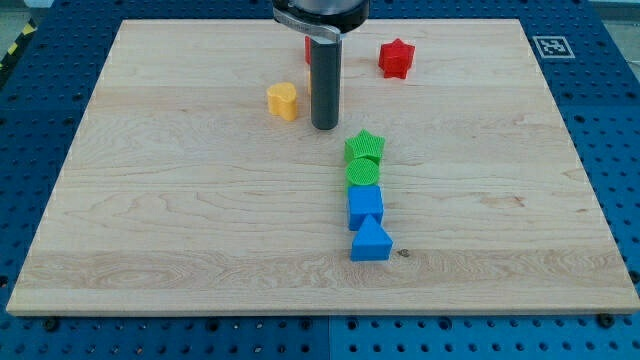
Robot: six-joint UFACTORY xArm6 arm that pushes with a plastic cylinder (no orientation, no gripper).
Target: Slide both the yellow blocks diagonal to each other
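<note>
A yellow heart-shaped block (283, 100) lies in the upper middle of the wooden board (160, 220). My tip (324, 126) rests on the board just to the right of it, a small gap apart. A thin yellow sliver (309, 90) shows at the rod's left edge; it looks like a second yellow block, mostly hidden behind the rod.
A red star block (396, 58) sits at the upper right of the rod. A red block (307, 48) peeks out behind the rod. Below my tip a column runs down: green star (365, 146), green round block (364, 171), blue block (365, 205), blue triangle (371, 242).
</note>
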